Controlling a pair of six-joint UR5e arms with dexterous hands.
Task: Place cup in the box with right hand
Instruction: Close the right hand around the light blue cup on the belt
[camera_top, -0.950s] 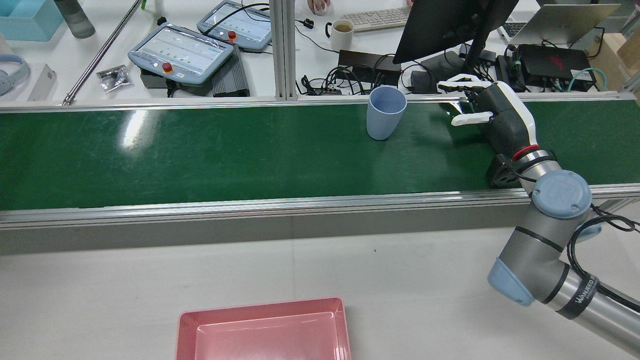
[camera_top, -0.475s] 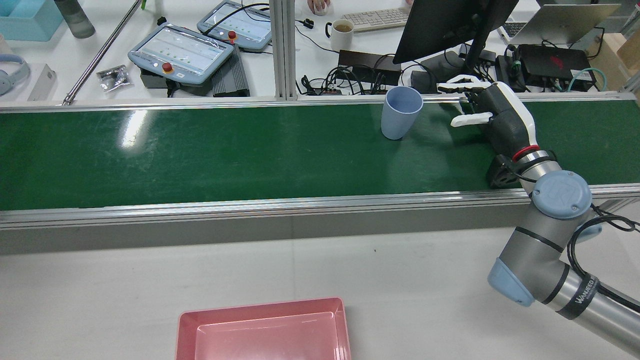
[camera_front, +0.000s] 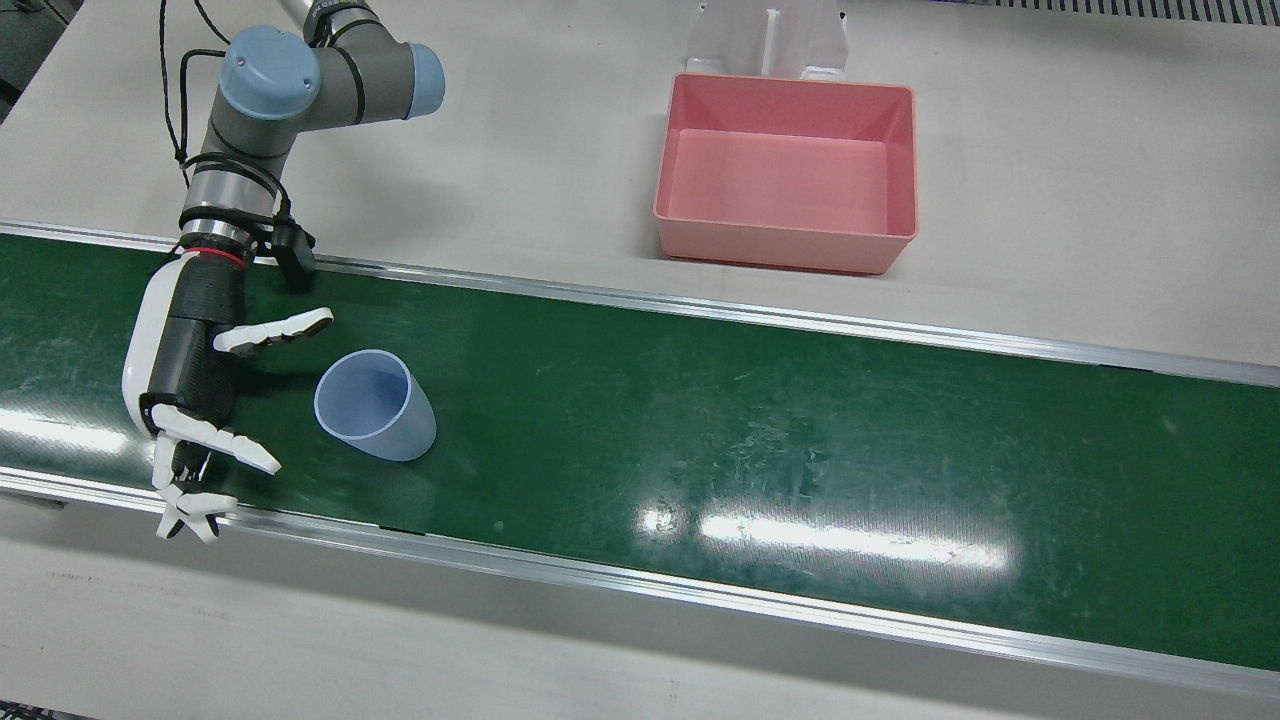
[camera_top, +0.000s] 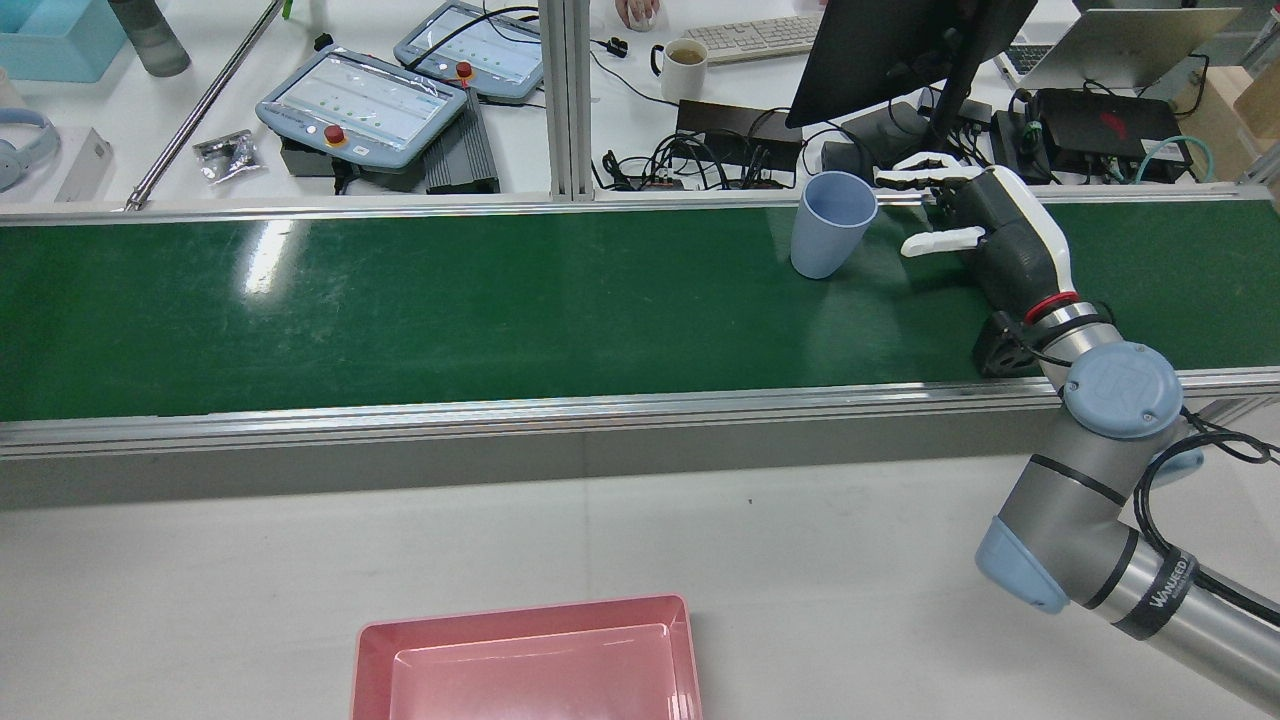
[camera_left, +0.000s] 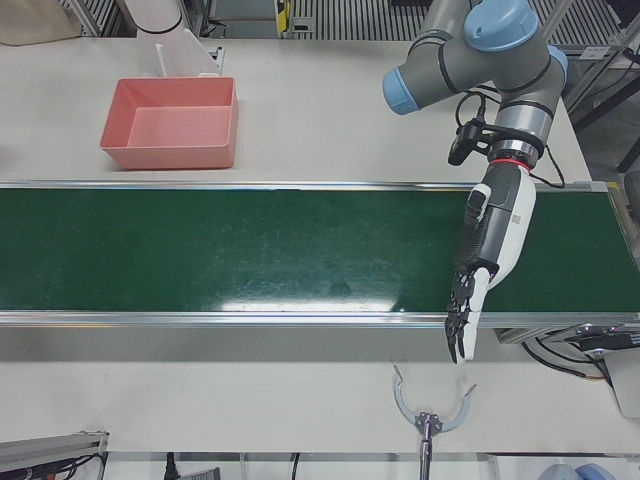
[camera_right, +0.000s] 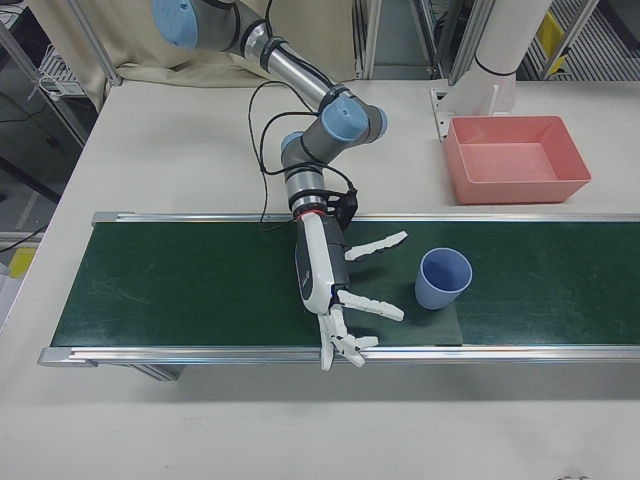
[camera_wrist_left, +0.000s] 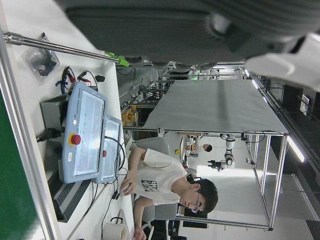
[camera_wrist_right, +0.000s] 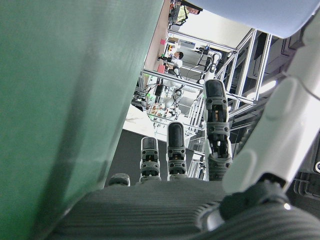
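The cup (camera_front: 375, 405), a smooth pale-blue tapered tumbler, is seen upright on the green belt (camera_front: 760, 440), mouth up. In the front view it lies at about three o'clock from the right hand (camera_front: 200, 390), just beside the splayed fingers (camera_front: 275, 330) and seemingly not yet touched. Nothing is held. The pink box (camera_front: 790, 170) is set well apart, at about two o'clock. The left hand (camera_left: 485, 260) hangs with fingers extended.

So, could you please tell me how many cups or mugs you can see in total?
2: a blue cup upright on the green belt beside the open right hand, and a white mug on the far desk.
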